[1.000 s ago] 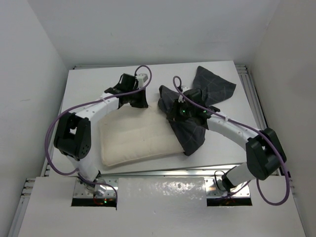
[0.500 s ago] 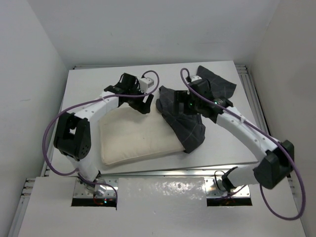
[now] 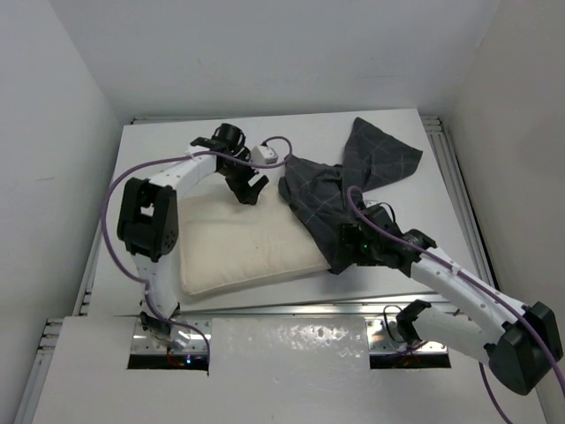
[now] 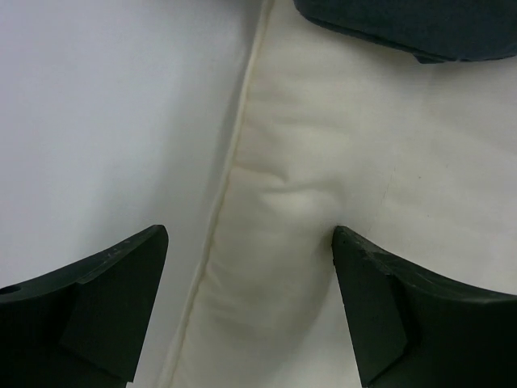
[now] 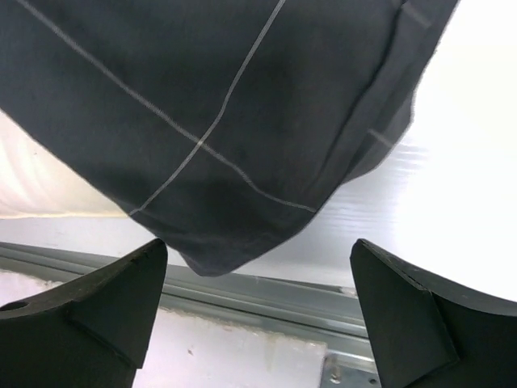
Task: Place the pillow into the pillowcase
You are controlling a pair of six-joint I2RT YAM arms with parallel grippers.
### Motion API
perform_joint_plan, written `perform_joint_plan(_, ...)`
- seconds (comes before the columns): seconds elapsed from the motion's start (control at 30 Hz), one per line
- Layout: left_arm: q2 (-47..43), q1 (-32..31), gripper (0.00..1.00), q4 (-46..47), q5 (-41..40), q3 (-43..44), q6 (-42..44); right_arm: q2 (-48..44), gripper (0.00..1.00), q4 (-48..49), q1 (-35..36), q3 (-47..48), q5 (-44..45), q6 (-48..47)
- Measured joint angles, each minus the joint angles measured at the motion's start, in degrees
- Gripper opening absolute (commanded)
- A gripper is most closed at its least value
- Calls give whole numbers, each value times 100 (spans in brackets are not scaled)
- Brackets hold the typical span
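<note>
The cream pillow [image 3: 234,252] lies flat on the table's left half, its right end under the dark checked pillowcase [image 3: 331,190], which trails to the back right. My left gripper [image 3: 250,188] hovers open over the pillow's far edge. In the left wrist view the pillow's seamed edge [image 4: 266,202] runs between the fingers of that gripper [image 4: 250,242], and the right fingertip [image 4: 363,267] touches the fabric. My right gripper [image 3: 342,250] is open at the pillowcase's near corner. In the right wrist view that corner [image 5: 226,129] hangs just ahead of the open gripper [image 5: 258,250], nothing held.
The table's metal front rail [image 5: 258,303] runs just below the pillowcase corner. White walls enclose the table on the left, back and right. A strip of pillowcase [image 4: 420,24] shows at the top of the left wrist view.
Both grippers have opened and let go of the cloth. The right arm has swung from the pillowcase's middle down to its near corner. The left gripper has shifted slightly left at the pillow's far edge.
</note>
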Motion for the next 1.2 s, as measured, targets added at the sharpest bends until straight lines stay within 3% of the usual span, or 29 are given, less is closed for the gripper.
perform_joint_plan(0.13,721,7,81,-461,321,361,503,-116,93,393,109,-334,-197,236)
perform_joint_plan(0.27,881,17,78,-820,697,564,905,-83,89,999,144,-774,-264,474)
perform_joint_plan(0.37,901,17,61,-1067,916,599,1058,197,74,1478,144,-1025,-264,632)
perform_joint_plan(0.43,935,17,43,-1213,1021,599,1091,520,49,1799,144,-1040,-297,699)
perform_joint_plan(0.47,960,17,37,-1285,1078,588,1110,662,31,1932,144,-1036,-308,728)
perform_joint_plan(0.5,968,20,30,-1316,1104,570,1078,765,30,2033,149,-1036,-313,748)
perform_joint_plan(0.53,968,22,13,-1322,1147,520,1062,868,10,2116,160,-1027,-304,778)
perform_joint_plan(0.57,955,28,5,-1325,1213,437,1005,973,1,2170,160,-990,-264,758)
perform_joint_plan(0.6,918,37,0,-1298,1279,323,946,1060,0,2175,160,-931,-210,741)
perform_joint_plan(0.8,269,144,0,-850,1355,-498,15,1681,0,1773,7,-7,76,310)
perform_joint_plan(1.0,-922,492,0,468,1123,-1451,-2371,2022,0,1958,-739,817,-555,297)
perform_joint_plan(1.2,-1895,1228,0,1928,1008,-2041,-4452,2013,0,2437,-697,708,-1261,470)
